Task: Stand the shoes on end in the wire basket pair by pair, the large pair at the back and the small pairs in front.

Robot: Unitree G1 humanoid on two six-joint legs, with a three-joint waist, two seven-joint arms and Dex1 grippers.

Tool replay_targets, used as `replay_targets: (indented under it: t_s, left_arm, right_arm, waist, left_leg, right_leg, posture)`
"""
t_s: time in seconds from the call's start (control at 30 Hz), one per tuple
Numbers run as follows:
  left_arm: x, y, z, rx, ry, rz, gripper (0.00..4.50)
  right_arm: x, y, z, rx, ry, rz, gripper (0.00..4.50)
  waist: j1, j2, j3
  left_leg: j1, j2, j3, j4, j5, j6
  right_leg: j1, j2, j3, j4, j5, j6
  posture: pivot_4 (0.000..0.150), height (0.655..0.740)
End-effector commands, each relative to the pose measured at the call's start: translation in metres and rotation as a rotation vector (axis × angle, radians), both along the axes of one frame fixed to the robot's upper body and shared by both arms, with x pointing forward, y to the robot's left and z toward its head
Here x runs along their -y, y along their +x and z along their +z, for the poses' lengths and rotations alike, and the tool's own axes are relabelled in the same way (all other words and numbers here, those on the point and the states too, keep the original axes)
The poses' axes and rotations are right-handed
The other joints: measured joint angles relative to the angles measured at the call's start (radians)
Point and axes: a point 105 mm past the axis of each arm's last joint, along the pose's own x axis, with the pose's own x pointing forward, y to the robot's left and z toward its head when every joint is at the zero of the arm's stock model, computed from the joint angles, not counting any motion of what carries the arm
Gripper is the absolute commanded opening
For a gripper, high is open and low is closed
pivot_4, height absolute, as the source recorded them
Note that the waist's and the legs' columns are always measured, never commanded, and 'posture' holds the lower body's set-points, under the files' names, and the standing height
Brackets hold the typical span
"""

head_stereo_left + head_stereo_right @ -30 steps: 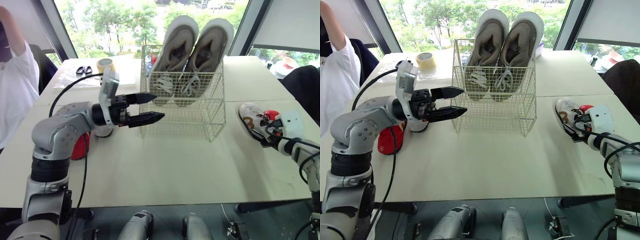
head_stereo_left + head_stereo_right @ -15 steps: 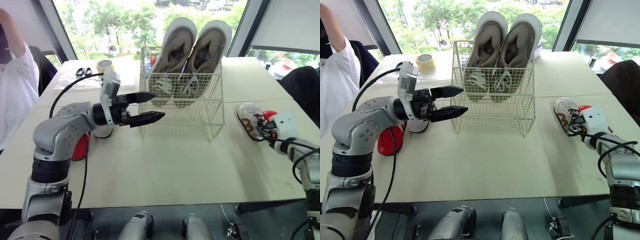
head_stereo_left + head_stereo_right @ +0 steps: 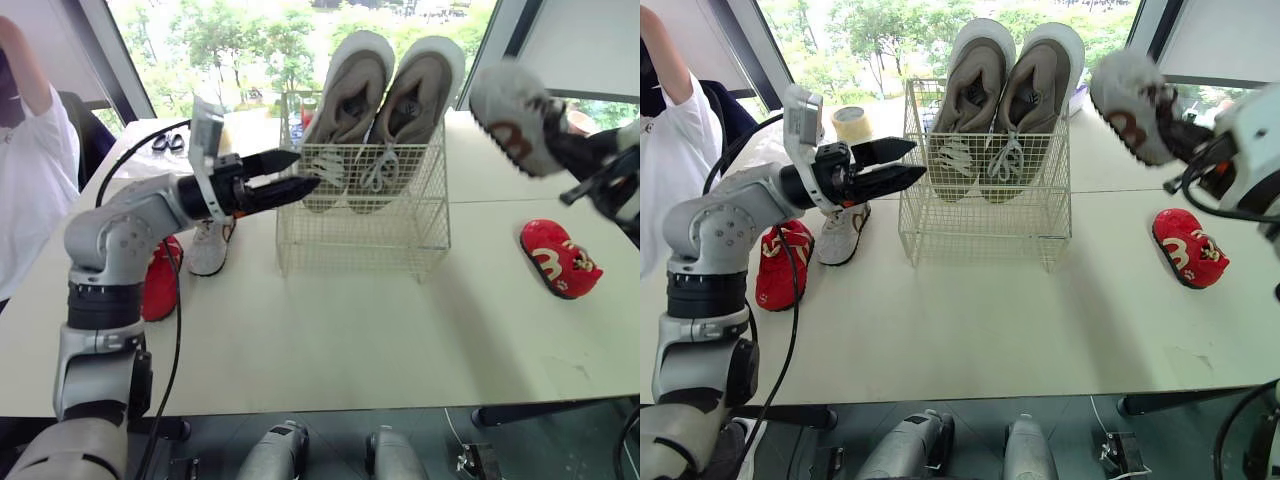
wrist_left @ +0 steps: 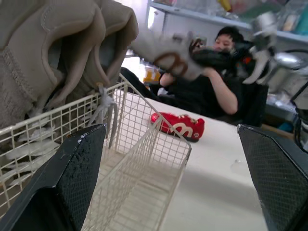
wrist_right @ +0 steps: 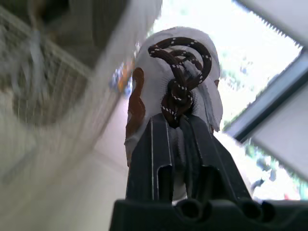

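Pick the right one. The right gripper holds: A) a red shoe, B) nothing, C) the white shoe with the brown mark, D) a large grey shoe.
C: the right gripper is shut on the white shoe, held in the air near the wire basket, while a red shoe lies on the table.

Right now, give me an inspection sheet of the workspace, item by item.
Surface: pale table.
Job's things: wire basket holds the large grey pair on end at the back; lifted white shoe is in the air; right red shoe, left red shoe and left white shoe lie on the table.
Clutter: tape roll.
Hands: left hand open beside the basket; right hand shut on the lifted white shoe.
Cables: black cable along the left arm.
Surroundings: window behind; person in white at the left.
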Motion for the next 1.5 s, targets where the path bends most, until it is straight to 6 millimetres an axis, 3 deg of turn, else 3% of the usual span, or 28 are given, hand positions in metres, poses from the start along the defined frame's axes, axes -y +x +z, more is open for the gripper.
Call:
replay_targets:
  t_s: [0.03,0.23,0.47,0.63,0.77,1.07,1.5]
  left_arm:
    - [-0.007,0.001,0.020,0.014,-0.045,-0.034,4.50]
    - [-0.010,0.007,0.039,-0.025,-0.089,-0.103,4.50]
    - [-0.015,0.007,0.052,-0.088,-0.104,-0.170,4.50]
    - [-0.015,-0.004,0.057,-0.098,-0.095,-0.242,4.50]
    - [-0.014,-0.013,0.053,-0.106,-0.070,-0.281,4.50]
    - [-0.030,-0.022,0.023,-0.102,0.075,-0.196,4.50]
    - [-0.034,-0.020,0.051,-0.142,-0.090,-0.243,4.50]
  right_arm:
    - [-0.027,-0.023,0.035,0.104,-0.055,0.128,0.05]
    - [-0.082,-0.051,0.051,0.154,-0.170,0.421,0.05]
    - [-0.122,-0.056,0.028,0.105,-0.318,0.625,0.05]
    - [-0.130,-0.046,0.011,0.106,-0.440,0.666,0.05]
    - [-0.133,-0.040,0.008,0.118,-0.462,0.689,0.05]
    - [-0.132,-0.028,0.041,0.238,-0.398,0.660,0.05]
    - [-0.155,-0.032,0.007,0.213,-0.553,0.773,0.05]
  waist:
    - [0.000,0.000,0.000]
    - [-0.001,-0.001,0.001]
    - [-0.009,-0.002,0.002]
    - [-0.015,-0.003,0.003]
    - [-0.024,-0.003,0.003]
    - [-0.025,-0.001,0.005]
    - [-0.026,-0.002,0.006]
  left_leg:
    - [0.000,0.000,0.000,0.000,0.000,0.000]
    - [-0.001,0.000,0.000,0.000,-0.001,0.001]
    - [-0.001,0.000,0.000,0.000,-0.001,0.002]
    - [-0.001,-0.001,0.000,0.000,-0.001,0.002]
    - [-0.001,-0.001,0.000,0.000,-0.001,0.002]
    - [-0.001,0.000,0.000,-0.002,-0.001,0.001]
    - [-0.001,0.000,0.000,-0.002,-0.001,0.001]
  right_leg:
    - [0.000,0.000,0.000,0.000,0.000,0.000]
    - [0.000,-0.001,0.000,-0.001,0.000,0.000]
    - [0.000,-0.001,0.000,-0.002,0.000,0.001]
    - [0.000,0.000,0.000,-0.002,0.000,0.001]
    - [0.000,0.000,0.000,-0.002,0.000,0.001]
    - [-0.003,0.000,0.001,-0.001,0.000,0.000]
    - [-0.003,0.000,0.001,0.000,0.000,0.000]
  posture:
    - [0.150,0.7400]
    - [0.150,0.7400]
    - [0.150,0.7400]
    - [0.150,0.7400]
    - [0.150,0.7400]
    - [0.150,0.7400]
    - [0.150,0.7400]
